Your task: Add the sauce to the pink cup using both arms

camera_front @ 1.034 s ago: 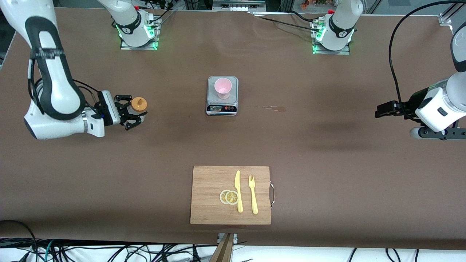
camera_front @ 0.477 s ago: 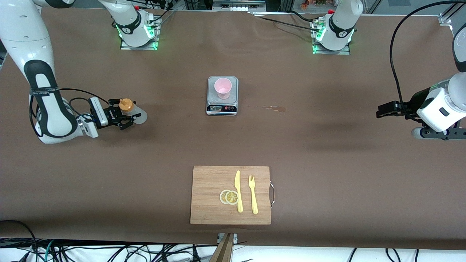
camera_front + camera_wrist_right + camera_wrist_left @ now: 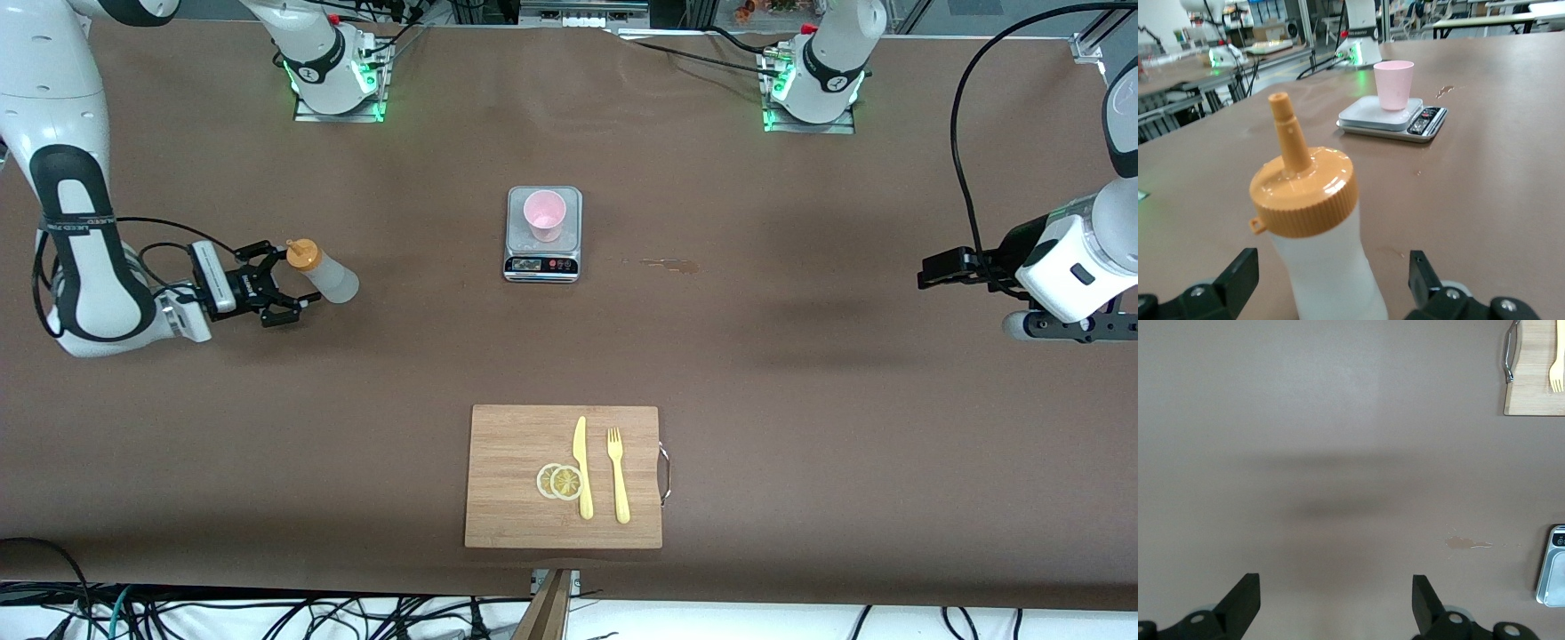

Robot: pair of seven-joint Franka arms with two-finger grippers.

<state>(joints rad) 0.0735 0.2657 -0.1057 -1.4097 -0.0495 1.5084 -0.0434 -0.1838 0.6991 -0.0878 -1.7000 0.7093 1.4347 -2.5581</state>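
Note:
The sauce bottle [image 3: 322, 275], whitish with an orange nozzle cap, stands upright on the table toward the right arm's end. My right gripper [image 3: 283, 283] is low beside it and open. In the right wrist view the bottle [image 3: 1321, 260] sits between the spread fingers of the right gripper [image 3: 1331, 270], with a gap on each side. The pink cup [image 3: 544, 215] stands on a small scale [image 3: 543, 260] at mid-table and also shows in the right wrist view [image 3: 1393, 84]. My left gripper [image 3: 929, 268] waits open over bare table at the left arm's end, with nothing between the fingers of the left gripper [image 3: 1336, 590].
A wooden board [image 3: 507, 498] nearer the front camera carries a yellow knife [image 3: 582, 467], a fork [image 3: 618, 476] and lemon slices [image 3: 560, 481]. A small spill mark [image 3: 671, 263] lies beside the scale, toward the left arm's end.
The right arm lowered the bottle to the table, opened its fingers off it and drew back toward its own end. The left arm has not moved.

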